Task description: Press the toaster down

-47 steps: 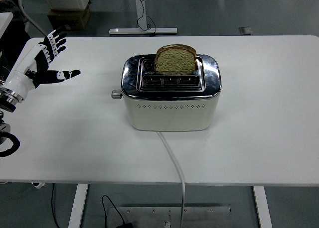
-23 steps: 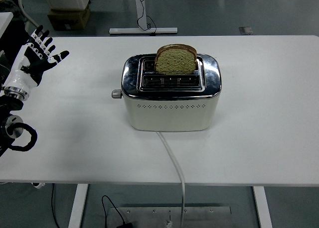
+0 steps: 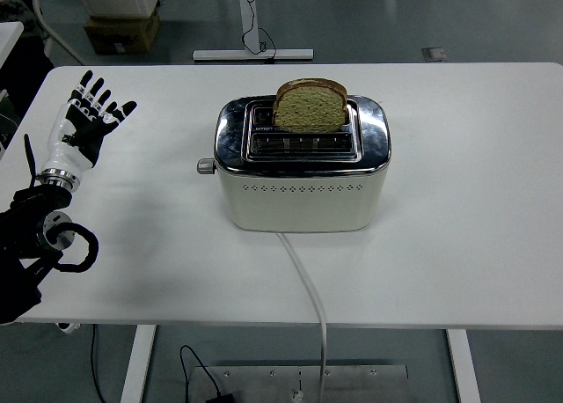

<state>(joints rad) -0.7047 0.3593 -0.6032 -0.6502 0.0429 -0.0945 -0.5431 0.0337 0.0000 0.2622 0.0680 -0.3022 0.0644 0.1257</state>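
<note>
Since the earlier frames the left hand (image 3: 88, 121) has been pulled nearer along the table's left side, fingers spread wide, nothing held; well apart from the cream-and-chrome two-slot toaster (image 3: 301, 167) at table centre. Small grey lever knob (image 3: 205, 166) is seen low on the toaster's left end, still up. Brown bread slice (image 3: 310, 105) stands high in the far slot. Risk: the small knob is easily missed, or the toaster shoved right by a sideways push.

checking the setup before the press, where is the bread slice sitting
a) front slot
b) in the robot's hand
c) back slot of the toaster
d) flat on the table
c: the bread slice stands upright in the rear slot of the toaster, the front slot empty.
</note>
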